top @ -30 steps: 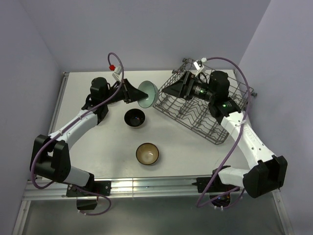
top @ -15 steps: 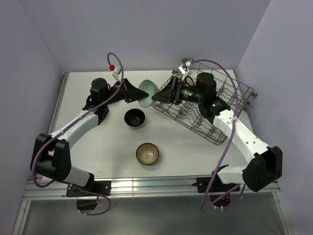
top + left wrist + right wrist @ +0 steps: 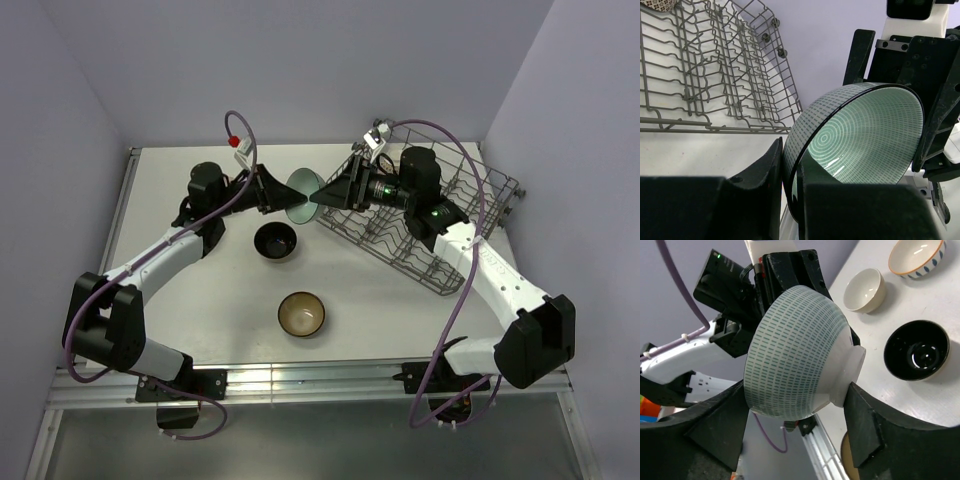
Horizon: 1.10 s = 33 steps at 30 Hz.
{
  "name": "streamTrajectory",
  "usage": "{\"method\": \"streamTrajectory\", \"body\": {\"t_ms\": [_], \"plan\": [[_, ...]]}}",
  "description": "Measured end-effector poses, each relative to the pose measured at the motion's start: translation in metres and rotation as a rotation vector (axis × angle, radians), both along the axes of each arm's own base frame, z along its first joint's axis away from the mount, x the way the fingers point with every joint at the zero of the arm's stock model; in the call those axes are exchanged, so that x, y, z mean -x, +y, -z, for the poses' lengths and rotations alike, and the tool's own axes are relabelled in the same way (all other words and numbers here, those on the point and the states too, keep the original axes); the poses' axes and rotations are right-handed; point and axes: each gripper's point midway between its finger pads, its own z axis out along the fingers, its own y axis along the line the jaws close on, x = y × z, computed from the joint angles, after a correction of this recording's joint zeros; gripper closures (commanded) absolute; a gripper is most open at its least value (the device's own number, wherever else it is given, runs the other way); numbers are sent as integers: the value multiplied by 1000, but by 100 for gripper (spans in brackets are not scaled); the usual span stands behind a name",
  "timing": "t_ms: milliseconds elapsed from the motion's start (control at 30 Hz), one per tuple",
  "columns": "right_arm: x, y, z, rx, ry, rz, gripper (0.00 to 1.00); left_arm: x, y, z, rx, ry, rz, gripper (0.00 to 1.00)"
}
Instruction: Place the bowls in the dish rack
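Teal bowl (image 3: 303, 190) hangs on its side in the air, over the bench (image 3: 200, 300), just beside the rack (image 3: 440, 240). The left end effector (image 3: 283, 192) is clamped on its rim. The right end effector (image 3: 318, 197) presses a finger on each side of it. A black bowl (image 3: 275, 241) and a brown bowl (image 3: 301, 314) sit apart on the bench.

Light's soft and even from overhead, so shadows on my surface (image 3: 200, 300) are faint. Small glare spots inside the black bowl (image 3: 916, 351) and the teal bowl (image 3: 865, 135). Up close my fingers (image 3: 760, 180) are dark, slightly soft blobs; wrist views bend at the edges.
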Motion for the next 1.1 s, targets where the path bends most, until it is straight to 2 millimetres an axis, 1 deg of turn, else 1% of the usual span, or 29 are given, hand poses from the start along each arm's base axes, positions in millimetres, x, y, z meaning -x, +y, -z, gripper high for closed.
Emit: {"method": "streamTrajectory", "body": {"t_ms": [33,67,133,167,200,233,267,300,367,400,433,500,533,633,800,933,1000,1033,1100], "plan": [[0,0,0,-3,11,1,34,0,0,-1,1,-5,0,100],[0,1,0,-6,13,1,42,0,0,-1,1,-6,-2,100],[0,1,0,-6,14,-1,51,-1,0,-1,2,-7,-2,100],[0,1,0,-7,13,-1,60,-1,0,-1,1,-7,-2,100],[0,1,0,-6,12,-2,65,-1,0,-1,1,-8,-2,99],[1,1,0,-5,13,-3,70,-1,0,-1,0,-8,-2,97],[1,1,1,-4,13,-6,81,-1,0,0,-2,-8,-2,97],[1,1,2,-3,15,-9,87,-1,0,1,-5,-8,-2,96],[0,2,3,-1,22,-15,100,-1,1,3,-10,-3,-3,87],[0,2,4,0,24,-18,100,-1,1,3,-12,-2,-4,81],[0,3,4,2,28,-24,100,-1,1,4,-14,0,-5,73],[0,4,4,7,25,-34,100,-1,2,5,-17,0,-4,65],[0,4,6,11,29,-40,100,-1,1,5,-19,-1,-1,56],[2,3,11,30,43,-46,100,1,0,6,-27,-4,9,45],[-2,-3,16,63,48,-25,100,1,1,9,-51,-5,11,35],[-15,-15,15,109,20,27,100,-2,6,15,-83,9,0,27],[-25,-22,12,149,-18,59,100,-6,12,18,-102,12,-12,11],[-31,-26,10,175,-38,82,100,-8,17,20,-112,18,-21,5],[-44,-33,9,237,-87,127,100,-14,27,22,-134,16,-46,3]]}}
